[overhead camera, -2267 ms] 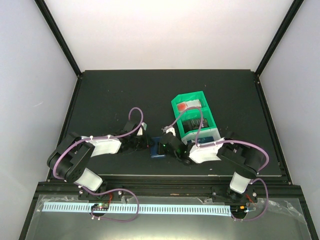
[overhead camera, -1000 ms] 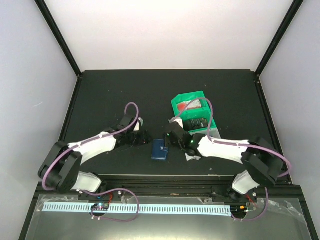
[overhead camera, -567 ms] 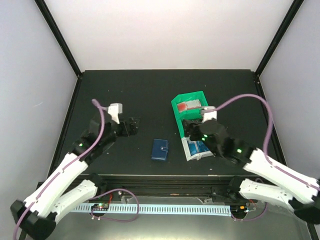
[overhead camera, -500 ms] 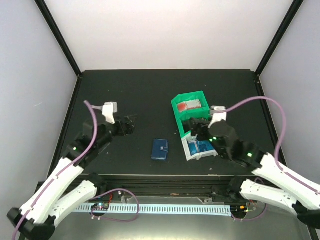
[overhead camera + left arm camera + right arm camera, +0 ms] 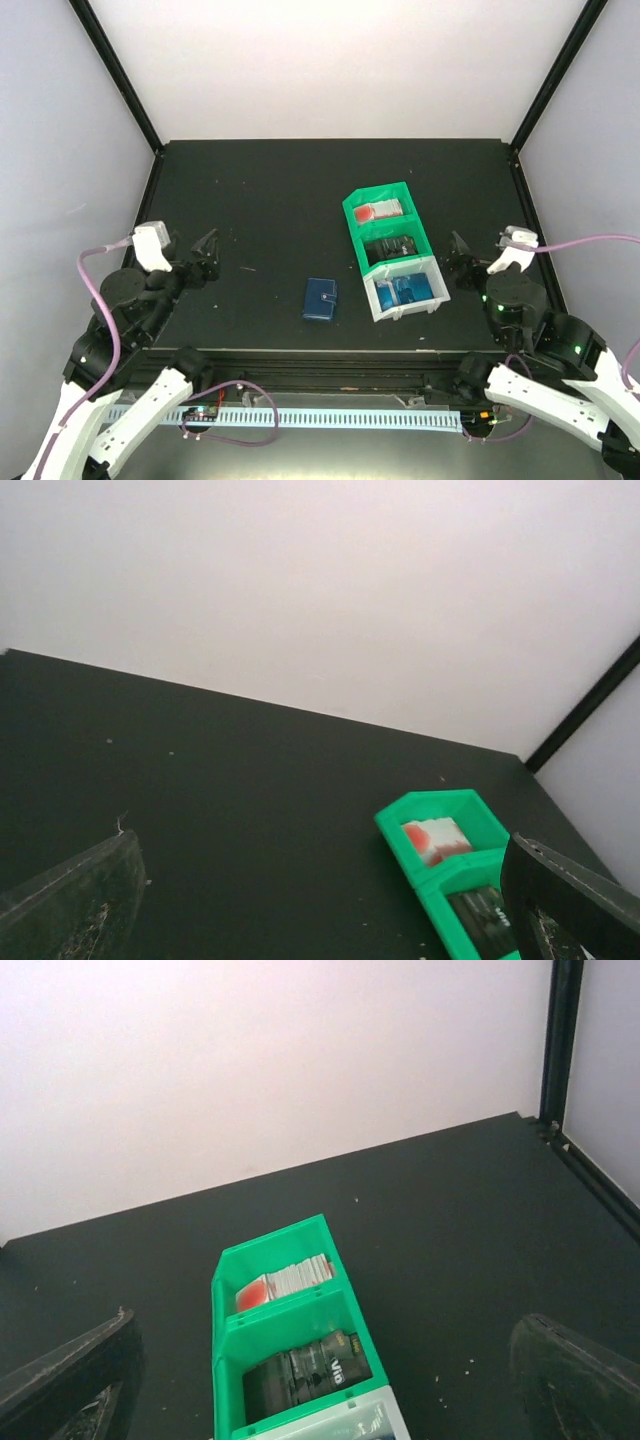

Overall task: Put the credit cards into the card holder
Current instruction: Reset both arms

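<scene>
Okay, your left hand [image 5: 208, 253] and right hand [image 5: 453, 258] are spread, empty. Flat blue plastic credit cards [image 5: 405, 291] seem to lie in the white plastic bin [image 5: 372, 298], nearest the right hand. Shut navy folding card holder [image 5: 321, 299] sits lower centre.

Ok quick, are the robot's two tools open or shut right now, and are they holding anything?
Left tool: open, holding nothing.
Right tool: open, holding nothing.

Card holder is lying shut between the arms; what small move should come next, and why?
Probably bring the left gripper over the card holder to open it: it lies shut, both grippers are open, and what may be the credit cards wait in the white bin nearer the right gripper.
</scene>
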Controlling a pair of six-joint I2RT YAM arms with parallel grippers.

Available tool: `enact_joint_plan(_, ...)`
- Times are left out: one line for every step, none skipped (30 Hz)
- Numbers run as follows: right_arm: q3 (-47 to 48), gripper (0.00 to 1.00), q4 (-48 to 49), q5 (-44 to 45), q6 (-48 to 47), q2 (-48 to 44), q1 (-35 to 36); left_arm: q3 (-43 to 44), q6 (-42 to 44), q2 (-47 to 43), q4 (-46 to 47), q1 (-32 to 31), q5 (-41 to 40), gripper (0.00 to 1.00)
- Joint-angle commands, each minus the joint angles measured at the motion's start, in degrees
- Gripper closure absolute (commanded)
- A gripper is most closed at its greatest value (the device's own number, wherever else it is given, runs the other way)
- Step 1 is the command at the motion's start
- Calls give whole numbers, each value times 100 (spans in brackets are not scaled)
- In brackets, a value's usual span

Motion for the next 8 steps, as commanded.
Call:
enact_joint_plan(49,0,-297,418,62,-276,-23,136,443,-375,-486,35,-678,1)
enact_joint_plan(56,0,-352,400,114,-312,-22,149,483,-416,-546,29,-724,1)
enact_joint_plan(55,0,-408,389,174,-351,-27,169,506,-435,-627,40,-757,1)
enact_joint_plan(50,0,-450,370,230,-377,-29,188,532,-453,-704,33,-773,1)
enact_joint_plan(18,0,-464,333,273,-417,-23,200,572,-456,-781,33,-759,1)
enact_joint_plan(-14,0,-461,273,294,-452,-22,221,591,-453,-856,34,-750,1)
enact_joint_plan(-49,0,-424,210,294,-479,-21,243,587,-452,-924,34,-760,1)
enact_joint_plan(-65,0,-391,158,284,-495,-22,255,571,-466,-992,37,-755,1)
